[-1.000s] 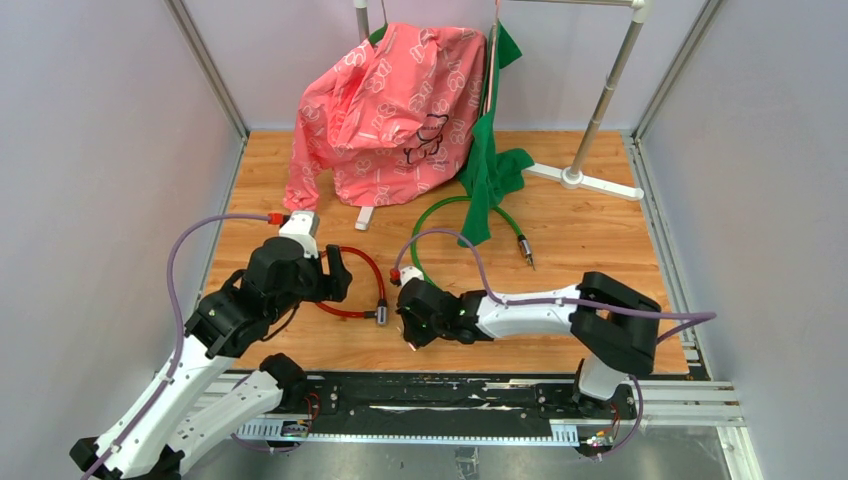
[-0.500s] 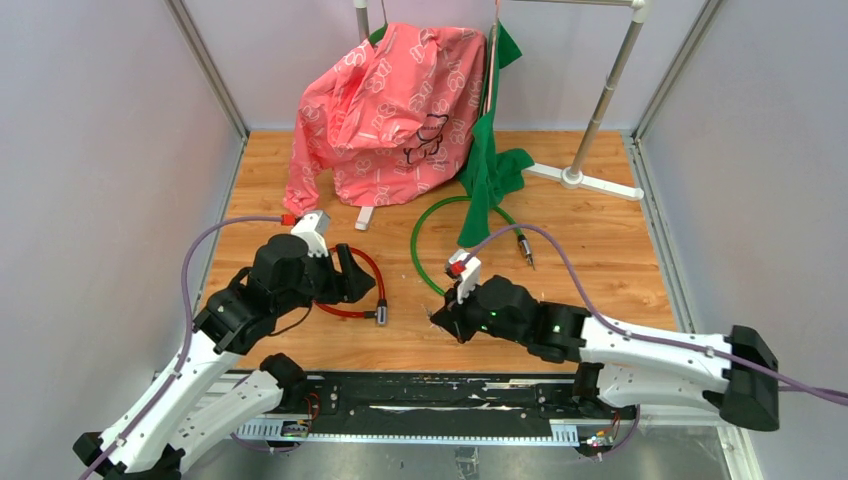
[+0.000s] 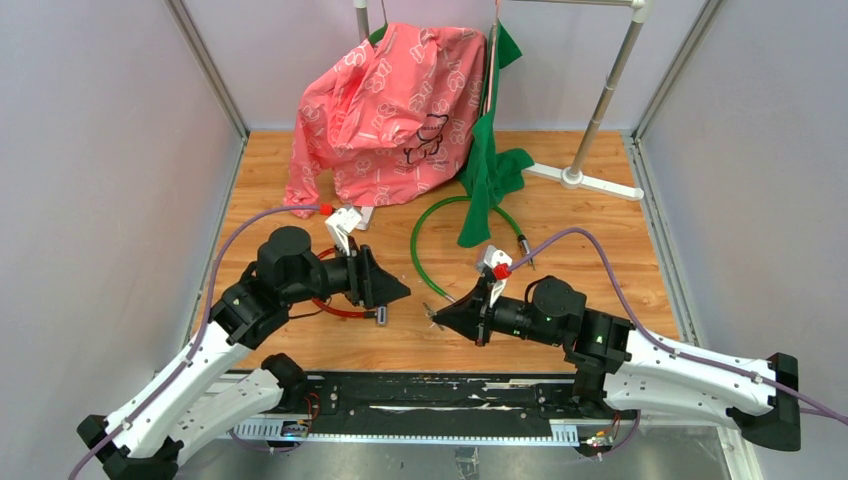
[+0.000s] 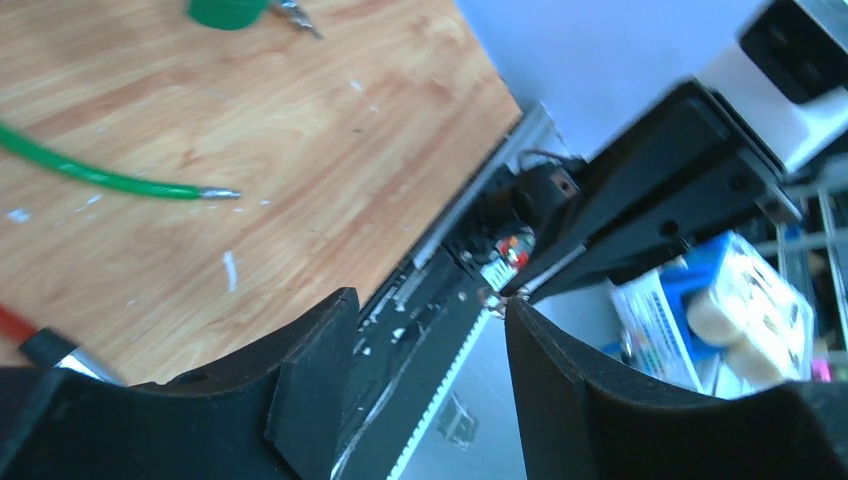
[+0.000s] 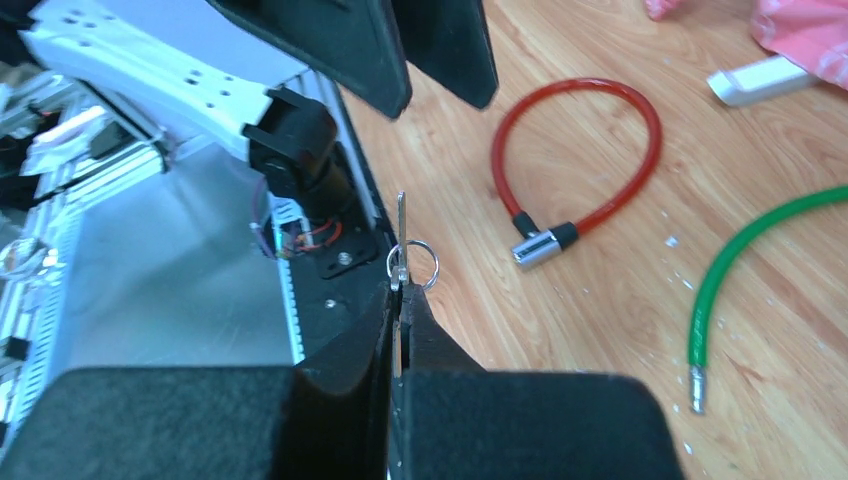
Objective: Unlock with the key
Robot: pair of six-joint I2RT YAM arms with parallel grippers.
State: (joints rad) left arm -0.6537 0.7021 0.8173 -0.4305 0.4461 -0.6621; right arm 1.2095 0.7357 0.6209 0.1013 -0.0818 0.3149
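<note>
Two grippers face each other tip to tip over the wooden table (image 3: 580,260). Your right gripper (image 3: 440,315) has its fingers pressed together on the key (image 5: 400,222) — in the right wrist view the blade stands out of the tips toward 12 o'clock, with the key ring (image 5: 436,268) hanging right at the pinch. Your left gripper (image 3: 398,293) has its jaws spread, with nothing between them. In the left wrist view the ring sits at about 1 o'clock from the gap, right by the tip of the finger (image 4: 600,400) on that picture's right side. You cannot tell whether they touch.

The red cable lock (image 5: 590,95) lies flat on the table in a closed loop. Its metal lock head (image 5: 537,246) is at about 3 o'clock from the key in the right wrist view. From above, that head lies at 9 o'clock from the right gripper's tips — near, not touching — and just at 7 o'clock from the left gripper's tip. The green cable lock (image 3: 414,250) lies at 12 o'clock from the right gripper.
</note>
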